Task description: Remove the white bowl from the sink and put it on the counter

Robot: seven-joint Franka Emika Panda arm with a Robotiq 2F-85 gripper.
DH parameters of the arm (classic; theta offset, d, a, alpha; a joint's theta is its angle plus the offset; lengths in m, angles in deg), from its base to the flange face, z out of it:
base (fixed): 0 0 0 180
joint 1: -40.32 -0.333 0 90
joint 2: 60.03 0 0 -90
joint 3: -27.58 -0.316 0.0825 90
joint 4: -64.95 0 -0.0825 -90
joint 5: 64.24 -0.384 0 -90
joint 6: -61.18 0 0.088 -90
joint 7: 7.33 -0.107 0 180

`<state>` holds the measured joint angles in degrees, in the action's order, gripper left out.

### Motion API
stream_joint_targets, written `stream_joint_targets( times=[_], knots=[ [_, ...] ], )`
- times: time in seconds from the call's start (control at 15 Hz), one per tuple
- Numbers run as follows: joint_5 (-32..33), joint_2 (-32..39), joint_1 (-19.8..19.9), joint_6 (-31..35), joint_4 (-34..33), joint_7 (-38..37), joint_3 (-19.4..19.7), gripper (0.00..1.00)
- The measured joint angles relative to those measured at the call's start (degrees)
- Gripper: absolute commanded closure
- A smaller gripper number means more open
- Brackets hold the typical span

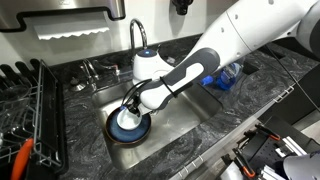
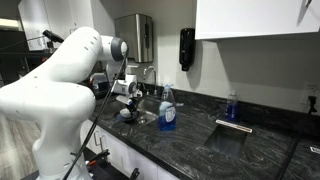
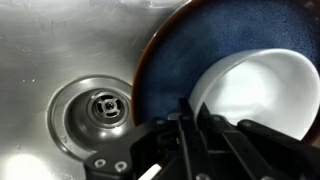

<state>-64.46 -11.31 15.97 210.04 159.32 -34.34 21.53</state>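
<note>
1. Closest to the wrist lens, shows the claw (image 3: 194, 108) standing up from the bottom edge, black fingers (image 3: 184, 128) set narrow and reaching to the near rim of the white bowl (image 3: 255, 90).
2. Cannot tell whether pinched on that rim or only beside it: blurs the fingertips and hides the contact behind the dark linkage.
3. Finds the white bowl sitting upright on a larger dark blue plate (image 3: 170, 60), toward that plate's right side in the wrist view, pale and faintly bluish inside.
4. Places plate and bowl together on the steel floor of the sink (image 3: 50, 40), with the round drain (image 3: 100, 108) just beside the plate's left edge.
5. Points the claw straight down over the bowl in an exterior view, with the white arm (image 1: 250, 30) slanting in from the upper right.
6. Sets an arched chrome faucet (image 1: 135, 35) behind the basin and a black wire dish rack (image 1: 30, 110) on the counter (image 1: 85, 150) to the left of it.
7. Stands a blue bottle (image 2: 167, 108) upright on the counter beside the sink in an exterior view.
</note>
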Motion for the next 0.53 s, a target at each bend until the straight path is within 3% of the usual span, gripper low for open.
stream_joint_targets(
  times=[0.53],
  knots=[
    [-0.01, -0.94, 0.05, 0.0, 1.09, -0.84, 1.62, 0.98]
  ],
)
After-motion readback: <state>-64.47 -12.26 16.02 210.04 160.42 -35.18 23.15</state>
